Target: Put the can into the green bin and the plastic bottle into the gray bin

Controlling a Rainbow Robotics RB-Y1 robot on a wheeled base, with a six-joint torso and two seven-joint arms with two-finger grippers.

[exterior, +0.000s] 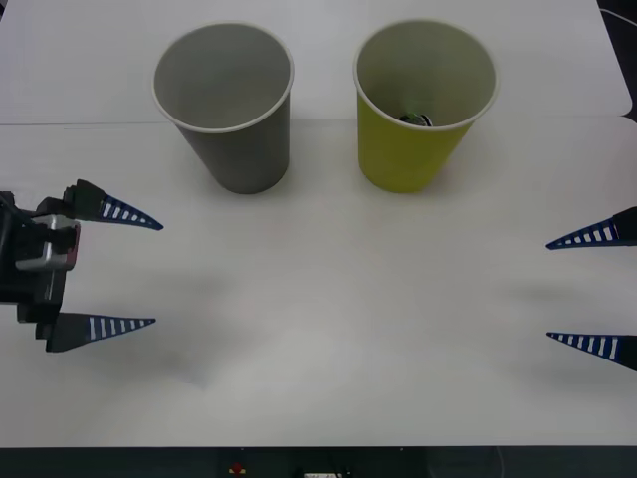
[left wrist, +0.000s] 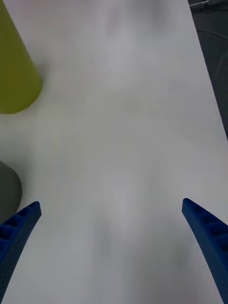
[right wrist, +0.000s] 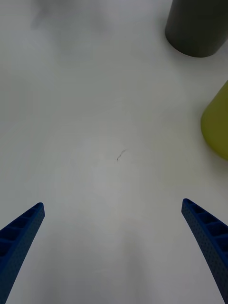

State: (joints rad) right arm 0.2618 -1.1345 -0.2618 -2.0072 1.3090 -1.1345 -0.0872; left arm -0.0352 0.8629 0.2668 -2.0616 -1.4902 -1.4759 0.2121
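Observation:
The gray bin (exterior: pixel 235 110) stands upright at the back left of the white table, and what shows of its inside is bare. The green bin (exterior: pixel 418 115) stands upright to its right. Deep inside the green bin lies a small dark and silvery thing, the can (exterior: pixel 416 119), mostly hidden by the near wall. The plastic bottle is out of view. My left gripper (exterior: pixel 158 274) hovers open at the left edge with nothing between its fingers. My right gripper (exterior: pixel 547 291) hovers open at the right edge, also holding nothing. Both bins are well ahead of the grippers.
The white table (exterior: pixel 328 329) stretches between the two grippers and ends at a dark front edge. In the right wrist view the gray bin (right wrist: pixel 197 28) and green bin (right wrist: pixel 216 126) stand off to one side; in the left wrist view the green bin (left wrist: pixel 14 71) does too.

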